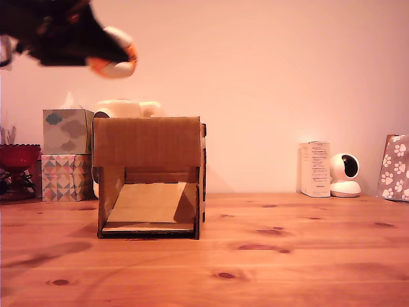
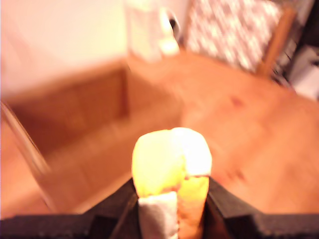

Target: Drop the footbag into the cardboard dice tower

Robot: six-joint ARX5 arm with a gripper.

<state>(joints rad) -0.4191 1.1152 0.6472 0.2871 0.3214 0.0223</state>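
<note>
The footbag [image 1: 116, 59], a small orange, yellow and white ball, is held high at the exterior view's upper left by my dark gripper [image 1: 108, 56], which is shut on it. It hangs well above the top of the cardboard dice tower [image 1: 150, 185], over its left part as the exterior view shows it. The tower is a brown corrugated box with a front opening and a sloped ramp inside. In the blurred wrist view the footbag [image 2: 171, 164] glows between my black fingers [image 2: 222, 204], with the tower [image 2: 75, 119] below and beyond it.
Two patterned tissue boxes [image 1: 67, 153] are stacked behind the tower at the exterior view's left, beside a red bowl [image 1: 18, 155]. A cream appliance [image 1: 126, 107] peeks over the tower. At the right stand a white carton [image 1: 316, 169], a small white camera [image 1: 346, 174] and a paw-print bag [image 1: 396, 167].
</note>
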